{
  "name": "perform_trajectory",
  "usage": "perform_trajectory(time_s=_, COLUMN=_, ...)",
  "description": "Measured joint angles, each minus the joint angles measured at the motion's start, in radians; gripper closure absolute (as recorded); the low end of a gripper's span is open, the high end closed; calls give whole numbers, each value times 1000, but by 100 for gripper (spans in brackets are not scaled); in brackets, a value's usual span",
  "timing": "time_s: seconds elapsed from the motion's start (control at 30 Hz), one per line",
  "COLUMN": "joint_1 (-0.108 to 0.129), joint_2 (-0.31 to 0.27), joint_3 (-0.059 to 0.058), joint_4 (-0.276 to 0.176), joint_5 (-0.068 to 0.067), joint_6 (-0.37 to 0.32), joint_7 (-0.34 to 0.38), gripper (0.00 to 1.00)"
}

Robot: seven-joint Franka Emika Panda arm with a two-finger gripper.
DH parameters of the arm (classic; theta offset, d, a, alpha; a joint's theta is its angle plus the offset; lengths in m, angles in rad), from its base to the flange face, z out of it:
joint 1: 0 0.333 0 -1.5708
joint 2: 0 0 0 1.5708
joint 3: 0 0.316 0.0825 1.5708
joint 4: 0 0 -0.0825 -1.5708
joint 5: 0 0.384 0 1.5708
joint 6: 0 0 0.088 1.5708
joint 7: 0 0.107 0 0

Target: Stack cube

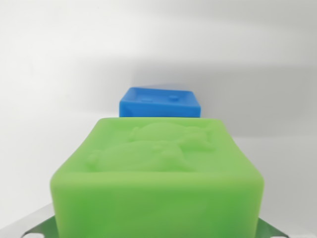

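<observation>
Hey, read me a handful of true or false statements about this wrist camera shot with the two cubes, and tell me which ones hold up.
1. The green cube fills the lower part of the wrist view, nearest the camera. True.
2. The blue cube sits on top of the green one. False: it shows beyond the green cube, on the white surface, partly hidden by it.
3. The green cube's upper face has a raised relief pattern. True.
4. A red cube lies on the wrist view's left. False: only a green and a blue cube show.
5. The blue cube looks smaller in the picture than the green one. True.
</observation>
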Motion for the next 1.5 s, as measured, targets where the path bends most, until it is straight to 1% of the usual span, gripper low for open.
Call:
perform_trajectory(time_s=0.63, joint_1=-1, joint_2=72, joint_3=3, joint_4=4, joint_5=8, joint_6=67, joint_7=-4, gripper=100)
perform_trajectory(time_s=1.2, joint_1=-3, joint_2=97, joint_3=5, joint_4=9, joint_5=10, joint_6=88, joint_7=-5, gripper=100)
perform_trajectory(time_s=1.23, joint_1=-3, joint_2=98, joint_3=5, joint_4=9, joint_5=10, joint_6=88, joint_7=-5, gripper=0)
perform_trajectory(time_s=1.5, joint_1=-3, joint_2=98, joint_3=5, joint_4=9, joint_5=10, joint_6=89, joint_7=-5, gripper=0)
